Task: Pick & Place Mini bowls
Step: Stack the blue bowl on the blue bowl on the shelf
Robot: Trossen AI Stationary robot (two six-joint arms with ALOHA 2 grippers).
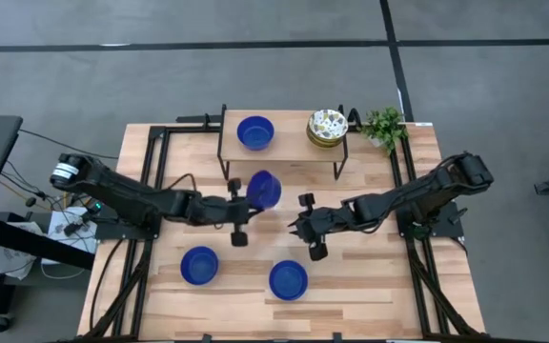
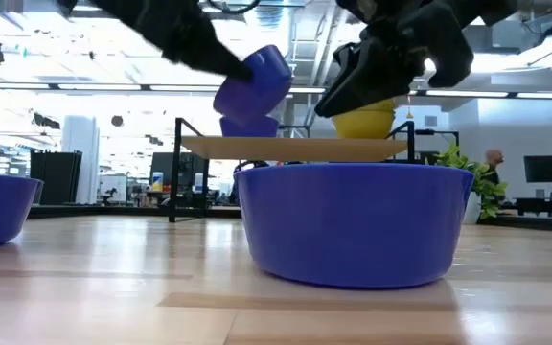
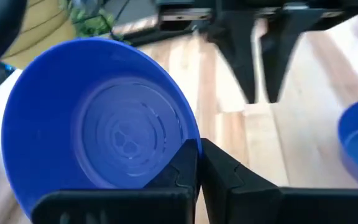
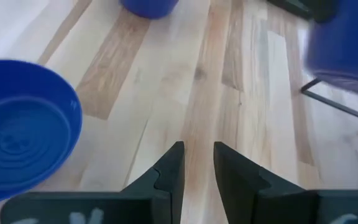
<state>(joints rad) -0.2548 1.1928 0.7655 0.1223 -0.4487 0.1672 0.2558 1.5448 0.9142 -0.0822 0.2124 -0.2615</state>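
My left gripper [image 1: 246,202] is shut on a blue mini bowl [image 1: 263,189], held above the table's middle, in front of the low shelf [image 1: 284,152]. My right gripper [image 1: 301,227] hovers just to the right of it, open, with only bare table between its fingers [image 4: 197,167]. Two more blue mini bowls [image 1: 199,265] [image 1: 288,279] rest on their bases near the table's front edge. On the shelf stand another blue mini bowl [image 1: 255,132] and a stack of cream patterned mini bowls [image 1: 327,127]. My left gripper pinches the held bowl's wall at the rim [image 3: 188,134], one finger inside and one outside. The fingers come nearly level from the table's left. The bowl [image 2: 257,86] is lifted clear of the table and tipped onto its side.
A small green plant [image 1: 384,126] stands at the far right corner beside the shelf. Black frame rails [image 1: 155,167] run along the table's left and right sides. Bare wood [image 1: 360,276] lies at the front right.
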